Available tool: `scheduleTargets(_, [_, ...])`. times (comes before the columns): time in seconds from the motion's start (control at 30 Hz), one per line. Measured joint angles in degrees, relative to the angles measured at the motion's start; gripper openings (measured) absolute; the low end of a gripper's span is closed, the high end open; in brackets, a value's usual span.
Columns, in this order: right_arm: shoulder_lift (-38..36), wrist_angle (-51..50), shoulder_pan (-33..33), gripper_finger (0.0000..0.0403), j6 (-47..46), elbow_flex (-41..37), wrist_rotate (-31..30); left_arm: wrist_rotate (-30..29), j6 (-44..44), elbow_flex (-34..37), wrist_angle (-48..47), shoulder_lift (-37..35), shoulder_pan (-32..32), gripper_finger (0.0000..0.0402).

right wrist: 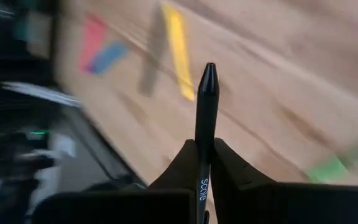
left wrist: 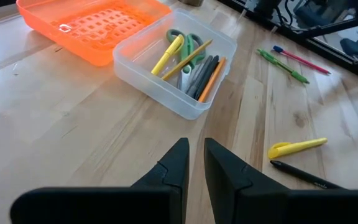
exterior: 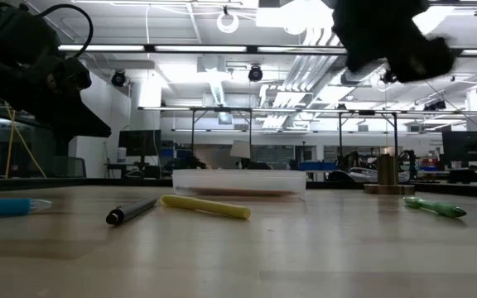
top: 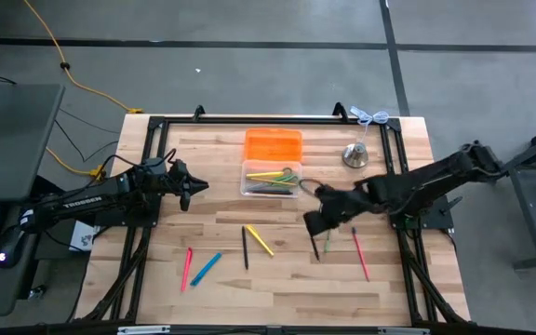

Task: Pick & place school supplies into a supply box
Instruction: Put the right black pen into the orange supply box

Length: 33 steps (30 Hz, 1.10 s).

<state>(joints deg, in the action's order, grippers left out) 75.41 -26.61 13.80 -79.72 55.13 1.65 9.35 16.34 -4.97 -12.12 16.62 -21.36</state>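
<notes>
While a black pen (right wrist: pixel 206 118) is clamped in the right end effector (top: pixel 316 221), the supply box (top: pixel 270 179) is seen up-left, its long axis crosswise.

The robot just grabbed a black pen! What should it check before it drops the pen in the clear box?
1. Right gripper shut on black pen: ok.
2. Pen lifted off the table: ok.
3. Clear box open on top, with room: ok.
4. Gripper above the box: not ok, it is beside it.
5. Left gripper away from the box: ok.
6. Pen sitting straight in the fingers: ok.
</notes>
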Motion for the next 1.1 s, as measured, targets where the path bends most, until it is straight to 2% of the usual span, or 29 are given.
scheduleTargets(0.13, [-4.5, 6.9, -1.4, 0.0003, 7.2, 0.0, -4.4, 0.1, 0.0, 0.0, 0.0, 0.0, 0.0, 0.0079])
scheduleTargets(0.23, [-6.6, 11.4, -2.0, 0.0003, 13.2, 0.0, -5.2, 0.2, 0.0, 0.0, 0.0, 0.0, 0.0, 0.0079])
scheduleTargets(0.7, [-7.7, 32.3, -2.2, 0.0004, 40.3, 0.0, -1.6, 0.1, 0.0, 0.0, 0.0, 0.0, 0.0, 0.0079])
scheduleTargets(1.1, [-7.7, 41.1, -2.1, 0.0002, 54.9, 0.0, -1.2, 0.1, 0.0, 0.0, 0.0, 0.0, 0.0, 0.0079])
